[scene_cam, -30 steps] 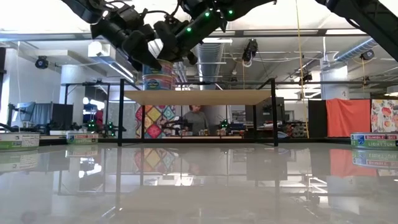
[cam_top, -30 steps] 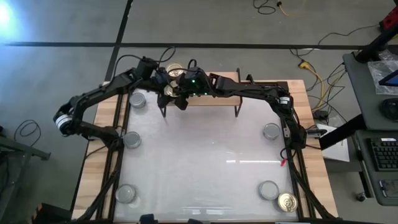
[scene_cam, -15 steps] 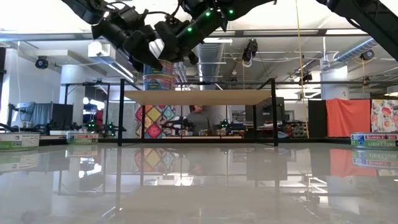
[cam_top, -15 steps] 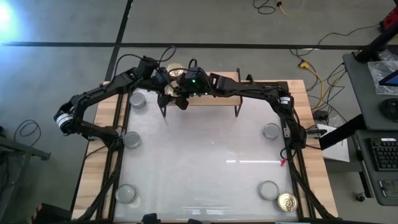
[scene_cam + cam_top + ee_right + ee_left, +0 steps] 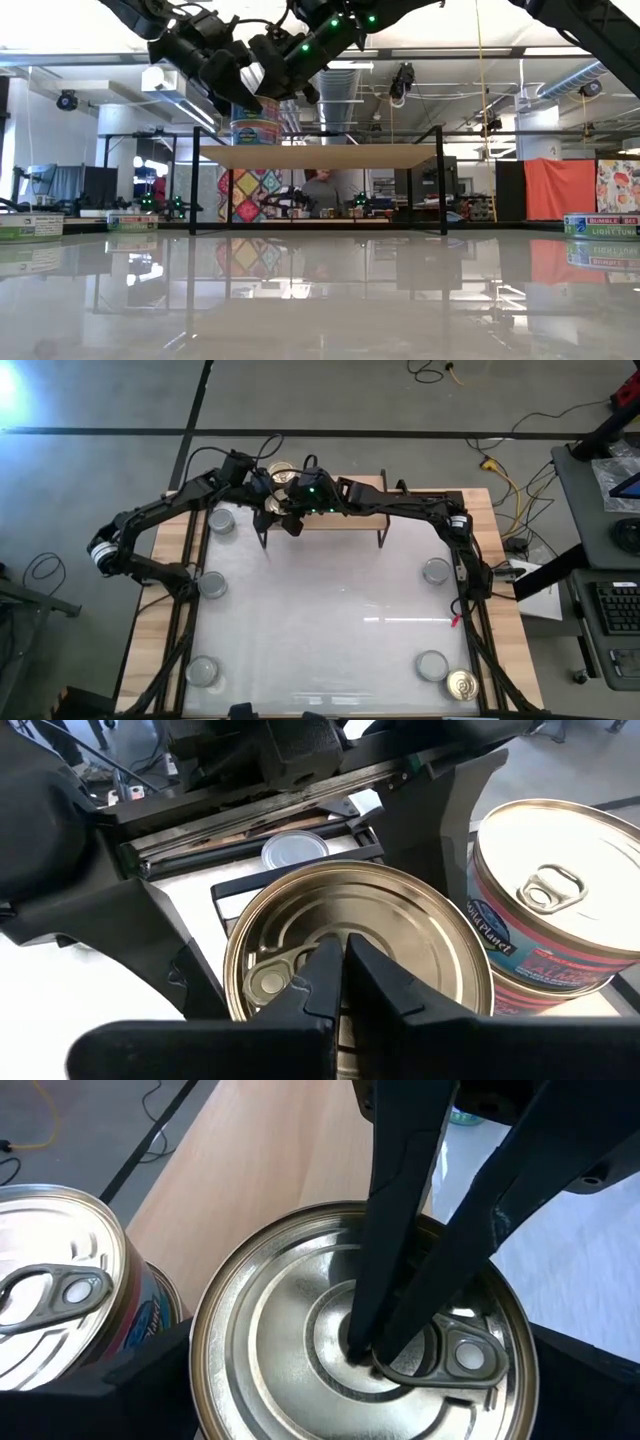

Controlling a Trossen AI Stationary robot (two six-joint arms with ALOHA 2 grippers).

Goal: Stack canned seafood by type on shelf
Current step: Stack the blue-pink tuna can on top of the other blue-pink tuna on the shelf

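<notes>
both grippers (image 5: 283,503) (crossed) over shelf (image 5: 350,518)

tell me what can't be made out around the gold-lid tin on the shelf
- High view: the gold-lid tin is mostly covered by both arms.
- Left wrist view: the right gripper hides the lid's centre; whether its tips hook the pull tab is unclear.
- Right wrist view: the shelf top under the tin is hidden.

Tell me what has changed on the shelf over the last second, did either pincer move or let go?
Nothing visibly changed. The left pincer still stands open around the gold-lidded can on the shelf, and the shut right pincer still presses its tips on that can's lid. The labelled can beside it and the silver-lidded cans on the table stayed put.
</notes>
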